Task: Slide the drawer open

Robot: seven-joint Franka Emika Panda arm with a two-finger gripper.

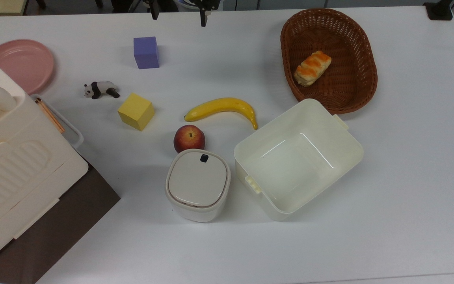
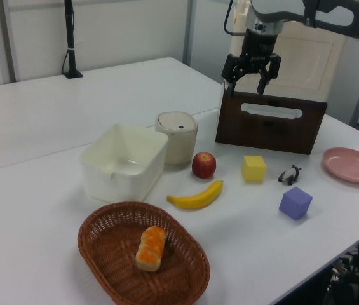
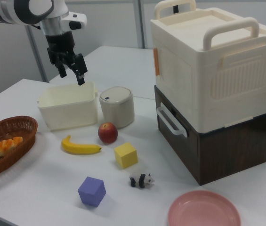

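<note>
The drawer (image 2: 270, 129) is a dark brown box with a white loop handle (image 2: 271, 111), standing shut under a cream ribbed case (image 2: 300, 60). In the right view the drawer (image 3: 208, 150) sits at the right with its handle (image 3: 171, 121) facing the table's middle. In the top view its brown top (image 1: 57, 221) shows at the lower left. My gripper (image 2: 245, 88) hangs open in the air with nothing between its fingers. In the left view it hovers above the drawer's left corner. In the right view the gripper (image 3: 71, 75) is far left of the handle, over the cream bin (image 3: 68, 111).
Between gripper and drawer stand a purple cube, a panda figure and a yellow cube (image 1: 136, 111). A small lidded can, an apple, a banana, a pink plate (image 1: 24, 65) and a bread basket (image 1: 328, 59) lie off to the side.
</note>
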